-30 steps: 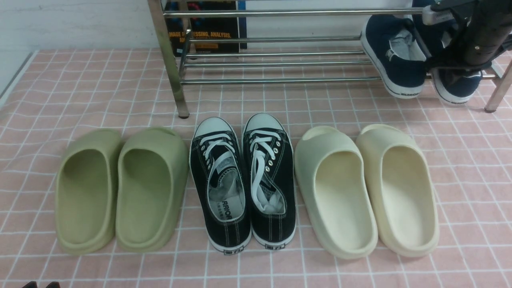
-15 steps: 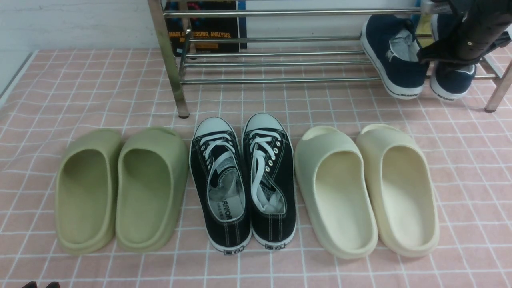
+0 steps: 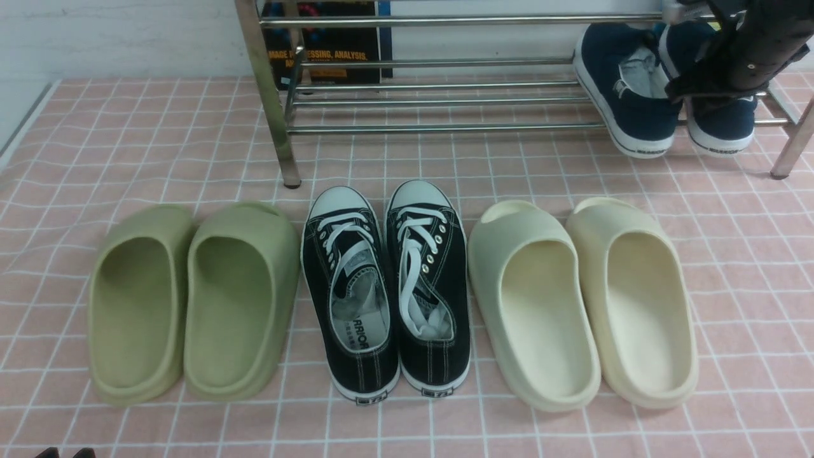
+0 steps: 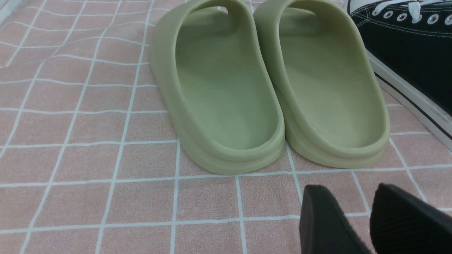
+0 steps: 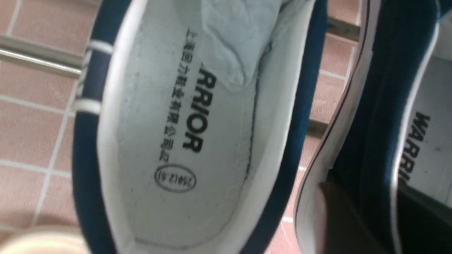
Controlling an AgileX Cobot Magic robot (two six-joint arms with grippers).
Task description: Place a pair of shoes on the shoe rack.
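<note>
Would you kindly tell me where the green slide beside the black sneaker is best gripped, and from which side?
Probably by the heel rim of the green slide, coming from above on the robot's side, one finger inside: that low wall faces the robot and the slide is open on top.

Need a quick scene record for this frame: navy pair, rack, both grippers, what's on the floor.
navy slip-on shoes: both on the shoe rack, lower tier, right end, heels over the front bar
right gripper: at the rightmost navy shoe's collar; jaws part open; whether they are opening further is unclear
left gripper: low, near the green foam slides; jaws apart, empty
floor row: green slides, black lace-up sneakers, cream foam slides, on the pink checked cloth
task: pair looks placed
</note>
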